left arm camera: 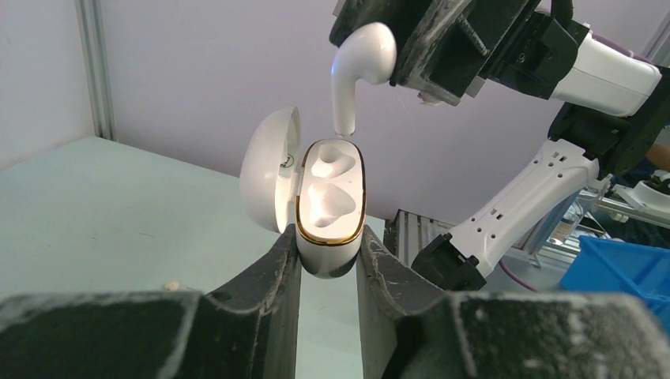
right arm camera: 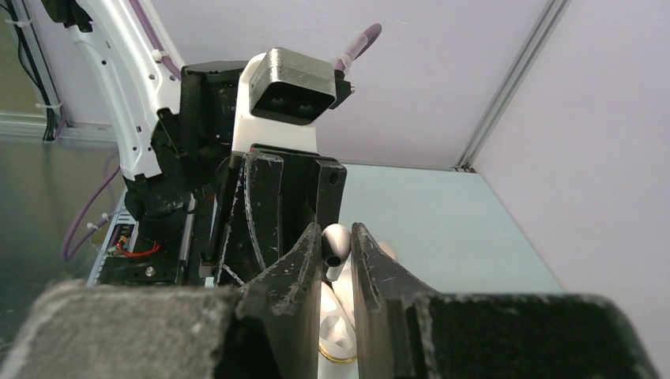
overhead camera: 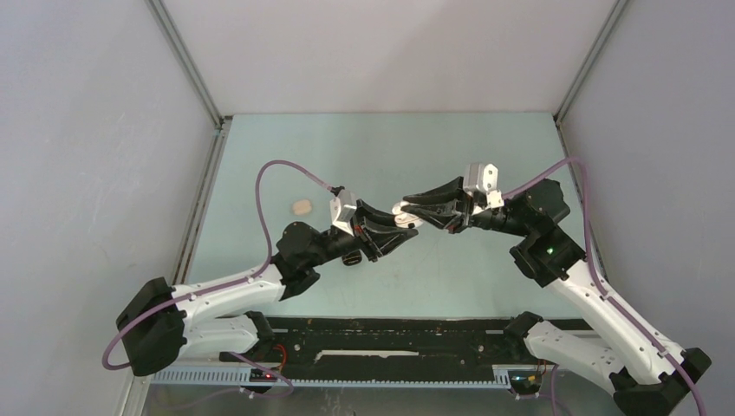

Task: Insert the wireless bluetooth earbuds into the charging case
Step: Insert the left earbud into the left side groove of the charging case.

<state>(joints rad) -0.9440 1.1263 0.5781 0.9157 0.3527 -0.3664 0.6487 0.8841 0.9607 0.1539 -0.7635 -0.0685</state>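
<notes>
Overhead, the left gripper point(overhead camera: 413, 229) and right gripper point(overhead camera: 407, 206) met tip to tip above the middle of the tabletop point(overhead camera: 485, 156), with something small and white between them. A small beige object point(overhead camera: 301, 207) lay well apart on the surface to the left. From the left wrist, the left gripper was clamped on the base of the white charging case point(left arm camera: 332, 197), its lid point(left arm camera: 267, 170) swung open and both moulded seats showing. A white earbud point(left arm camera: 359, 59), pinched by its head in the right gripper, hung stem-down with its tip at the rim of the far seat. From the right wrist, the earbud sat between the closed fingers point(right arm camera: 294, 264), directly above the case.
</notes>
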